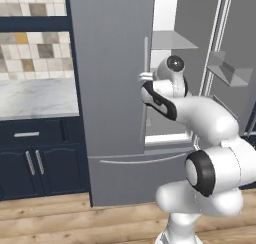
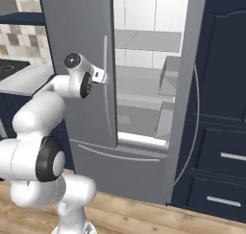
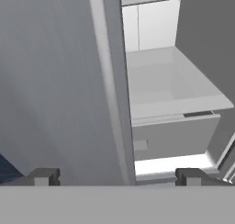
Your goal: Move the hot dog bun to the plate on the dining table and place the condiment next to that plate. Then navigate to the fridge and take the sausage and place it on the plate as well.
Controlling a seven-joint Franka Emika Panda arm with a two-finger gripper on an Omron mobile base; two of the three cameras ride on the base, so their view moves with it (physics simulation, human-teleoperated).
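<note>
Grey steel: the fridge (image 1: 115,88) stands with its right door swung wide and its left door shut, white shelves (image 2: 144,79) and a lower bin (image 3: 174,136) bare to the room.
Sausage: cannot be made out on any shelf or in the bin; where it lies is not shown.
Left door: its edge and long handle (image 1: 146,88) stand just beside the robot's wrist, and that edge runs up between the finger tips in the hand view.
Gripper: the gripper (image 3: 117,176) hangs at the left door's edge, jaws spread as wide as they go, holding nothing.
Right door: its shelves (image 1: 225,70) jut out near the arm's elbow side.
Risk 1: a straight push forward would likely drive the hand into the shut door's edge, not the opening.
Risk 2: reaching in blind, with no sausage sighted, may mean grasping at a bare shelf.
Risk 3: a wide swing to clear the left door could knock the open right door.
Surroundings: marble counter (image 1: 35,98) over navy cabinets (image 1: 35,158) to the left.
</note>
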